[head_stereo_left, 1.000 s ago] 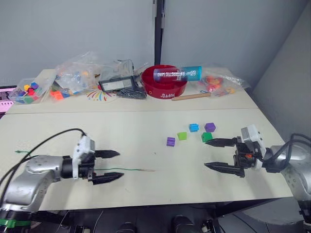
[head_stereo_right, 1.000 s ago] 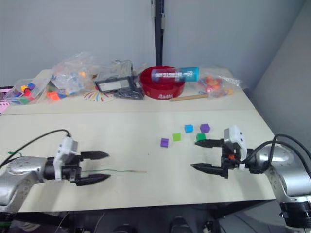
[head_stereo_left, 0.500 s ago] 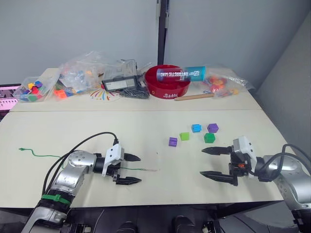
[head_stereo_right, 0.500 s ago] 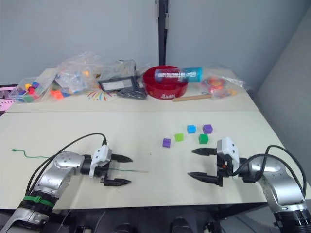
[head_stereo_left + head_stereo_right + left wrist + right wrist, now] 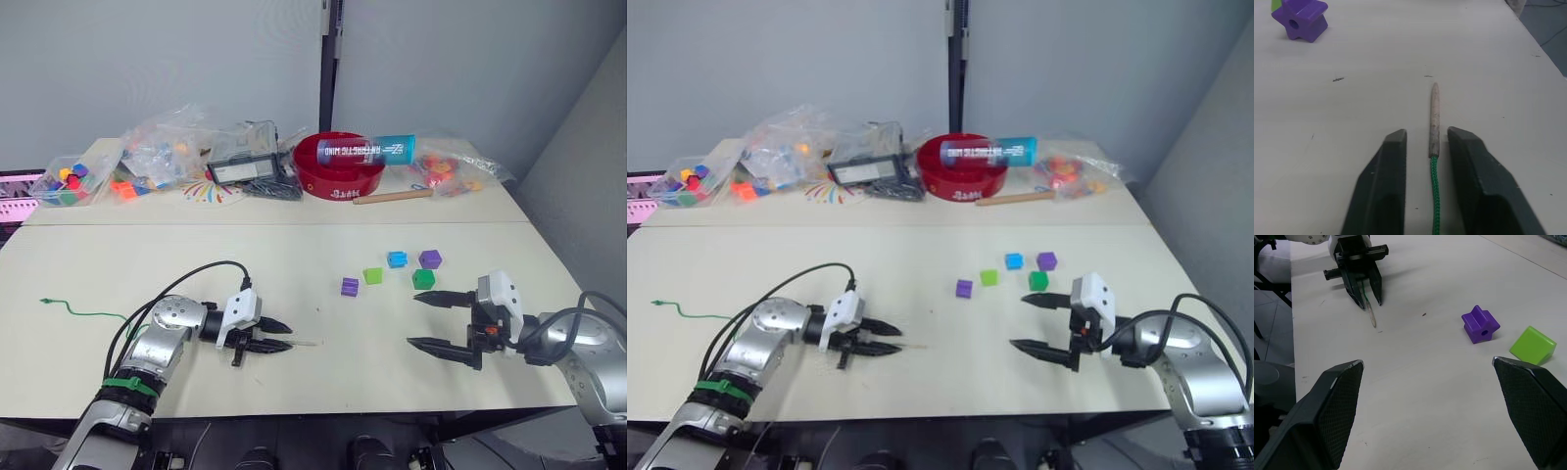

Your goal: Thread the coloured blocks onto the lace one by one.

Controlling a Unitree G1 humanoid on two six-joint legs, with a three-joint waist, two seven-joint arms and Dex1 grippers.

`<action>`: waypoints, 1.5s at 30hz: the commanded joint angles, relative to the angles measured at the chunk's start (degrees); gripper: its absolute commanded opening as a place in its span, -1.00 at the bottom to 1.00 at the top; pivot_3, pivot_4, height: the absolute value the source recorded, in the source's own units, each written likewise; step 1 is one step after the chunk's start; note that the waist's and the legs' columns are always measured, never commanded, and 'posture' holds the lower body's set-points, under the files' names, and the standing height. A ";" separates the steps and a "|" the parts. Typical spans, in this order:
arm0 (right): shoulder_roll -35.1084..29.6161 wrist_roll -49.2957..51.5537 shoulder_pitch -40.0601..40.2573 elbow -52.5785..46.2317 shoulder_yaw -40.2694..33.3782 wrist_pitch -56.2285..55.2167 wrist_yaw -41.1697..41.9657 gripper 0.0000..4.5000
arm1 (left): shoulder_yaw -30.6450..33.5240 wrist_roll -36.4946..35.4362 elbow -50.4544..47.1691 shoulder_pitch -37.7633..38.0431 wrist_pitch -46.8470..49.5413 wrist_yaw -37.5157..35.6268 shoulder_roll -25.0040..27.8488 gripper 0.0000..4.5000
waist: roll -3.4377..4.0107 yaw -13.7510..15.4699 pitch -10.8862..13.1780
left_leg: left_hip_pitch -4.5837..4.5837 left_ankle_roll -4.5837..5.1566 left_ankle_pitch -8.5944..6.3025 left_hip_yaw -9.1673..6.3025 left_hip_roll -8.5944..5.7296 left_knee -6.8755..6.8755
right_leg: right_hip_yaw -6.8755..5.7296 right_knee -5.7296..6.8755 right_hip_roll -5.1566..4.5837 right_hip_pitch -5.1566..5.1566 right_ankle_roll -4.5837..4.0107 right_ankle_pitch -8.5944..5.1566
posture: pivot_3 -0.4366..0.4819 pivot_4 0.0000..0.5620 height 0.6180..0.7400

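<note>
The left hand [image 5: 277, 335] is laid low on the bench [image 5: 294, 392], its two black fingers drawn near together on either side of the lace [image 5: 1434, 147]; a thin gap is seen on each side of the cord in the left wrist view, so a firm clamp on it cannot be confirmed. The right hand [image 5: 423, 319] is held just above the bench near its right edge, its two fingers spread wide apart with nothing between them.

The bench is a broad, pale, smooth surface. Along its far edge a red bowl [image 5: 338, 176] is seen, with a teal tube [image 5: 364, 150] lying across its rim, flanked by clear bags of bright toy pieces [image 5: 162, 157].

One lace is counted — a thin braided green cord with a pale, stiff, needle-like tip. Its long axis runs across the bench: the tip points toward the right hand, and the cord trails back under the left arm to a small end [image 5: 44, 302] near the bench's left edge.

Five coloured blocks are counted, well apart from the lace tip — two purple [image 5: 350, 286] [image 5: 429, 258], one lime green [image 5: 372, 276], one light blue [image 5: 396, 258], one dark green [image 5: 422, 279]. The nearer purple one is star-notched with a round hole; the lime one is smooth-faced plastic.
</note>
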 commanded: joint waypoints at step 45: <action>33.28 -25.49 -1.07 -10.25 0.58 11.15 -65.52 1.00 | 9.63 -8.34 -27.39 9.68 18.42 7.18 10.11 -0.98 | 0.03 -0.34 0.02 | -0.10 -0.02 0.01 -0.03 0.03 -0.07 | -0.01 0.01 0.02 -0.18 -0.03 -0.02 | -0.05 -0.47 1.00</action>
